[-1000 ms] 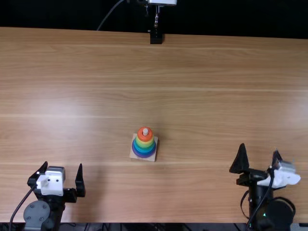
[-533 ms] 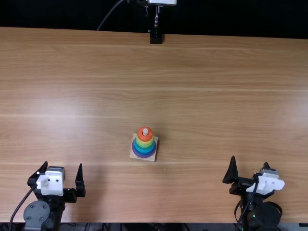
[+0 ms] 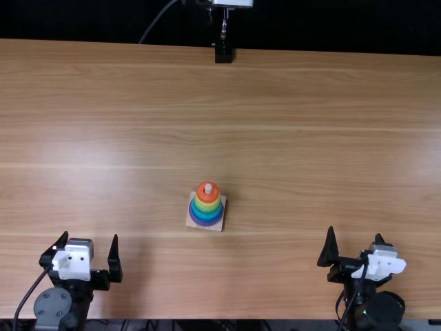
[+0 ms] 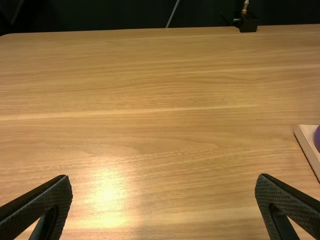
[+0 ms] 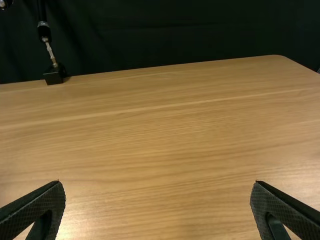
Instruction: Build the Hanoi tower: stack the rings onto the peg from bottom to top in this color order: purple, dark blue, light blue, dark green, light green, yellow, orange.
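Wood-grained tabletop [image 3: 275,103], stacked ring tower [image 3: 207,207], jaws parted on both sides

Behind the far edge hangs a black backdrop [image 5: 175,35]. On the wood the tower stands upright, its rings nested around the peg [image 3: 208,188], with the orange ring [image 3: 201,194] uppermost and the purple ring [image 3: 207,223] lowest, just above the pale square base [image 3: 190,222]. The stack looks complete, though the two greens are hard to tell apart.

Each ring is probably light, stiff and smooth, unlikely to dent but apt to slip if pinched off-centre. Any ring needing adjustment is best taken across its widest diameter, level, and lifted straight up the peg; a sideways tug could drag the whole toy. To shift everything together, the base's opposite edges offer a steadier hold.

Both the left gripper [image 3: 90,234] and the right gripper [image 3: 355,231] have their jaws spread wide with nothing held. The tower lies between the two arms and farther out over the tabletop, well apart from either pair of jaws.
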Controlling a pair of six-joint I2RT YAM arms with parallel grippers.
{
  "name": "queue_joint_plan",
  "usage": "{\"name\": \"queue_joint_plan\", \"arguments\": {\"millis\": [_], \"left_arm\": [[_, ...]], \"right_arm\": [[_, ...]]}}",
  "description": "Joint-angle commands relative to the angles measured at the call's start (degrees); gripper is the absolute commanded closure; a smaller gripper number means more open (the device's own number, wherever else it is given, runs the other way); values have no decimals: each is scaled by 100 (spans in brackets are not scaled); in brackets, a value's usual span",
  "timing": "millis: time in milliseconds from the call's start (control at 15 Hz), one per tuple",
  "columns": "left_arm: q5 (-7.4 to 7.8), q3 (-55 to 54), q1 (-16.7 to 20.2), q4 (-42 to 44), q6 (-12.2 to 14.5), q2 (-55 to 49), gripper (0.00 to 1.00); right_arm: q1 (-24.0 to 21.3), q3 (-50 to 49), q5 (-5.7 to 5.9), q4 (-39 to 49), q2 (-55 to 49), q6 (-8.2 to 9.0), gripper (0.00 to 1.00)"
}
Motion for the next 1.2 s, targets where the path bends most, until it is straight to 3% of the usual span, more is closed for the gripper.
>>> {"name": "queue_joint_plan", "arguments": {"millis": [0, 1133], "left_arm": [[-47, -652, -47, -259, 10, -69, 0], [-47, -652, -55, -259, 10, -69, 0]], "right_arm": [[-29, -374, 43, -425, -73, -34, 0], [-29, -374, 64, -425, -73, -34, 0]]}}
